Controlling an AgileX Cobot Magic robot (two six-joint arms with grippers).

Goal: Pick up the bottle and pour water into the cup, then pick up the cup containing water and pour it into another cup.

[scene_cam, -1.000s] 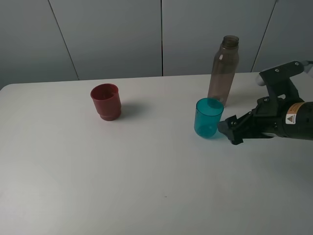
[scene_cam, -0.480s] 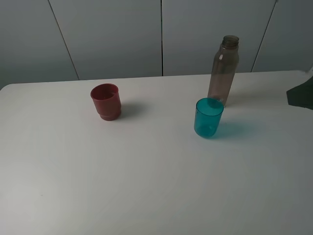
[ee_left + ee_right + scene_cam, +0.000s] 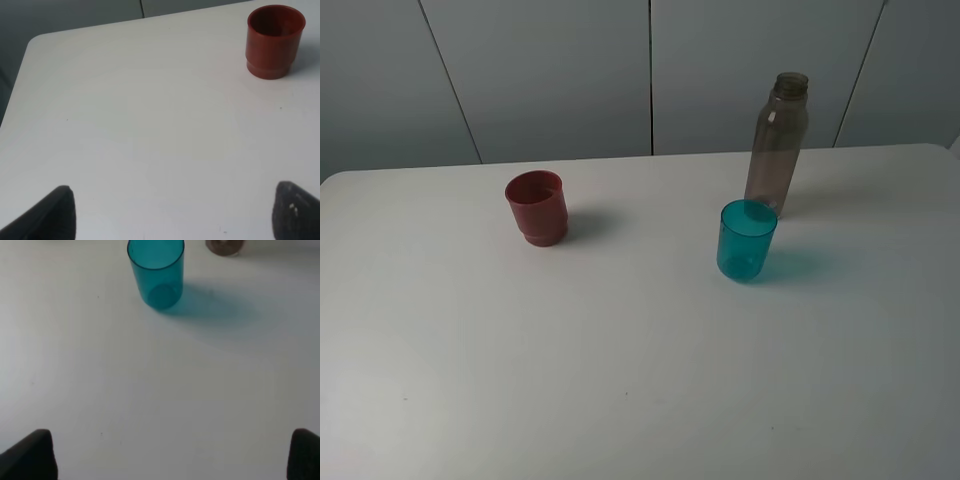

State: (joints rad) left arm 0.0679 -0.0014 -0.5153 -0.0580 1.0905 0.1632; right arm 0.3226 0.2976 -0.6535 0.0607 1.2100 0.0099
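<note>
Bottle [image 3: 778,145] stands upright at about two o'clock on the white table [image 3: 620,380], with the blue cup [image 3: 746,240] just in front of it and the red cup [image 3: 537,207] well apart at ten o'clock. Nothing is held. The left gripper [image 3: 172,215] and right gripper [image 3: 172,455] both have jaws wide apart over bare table. I think either all the pouring is left to do, or it is finished; no water shows.

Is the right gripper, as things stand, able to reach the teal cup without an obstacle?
Probably yes. The right gripper is open, and only bare table lies between it and the teal cup, which stands upright.
</note>
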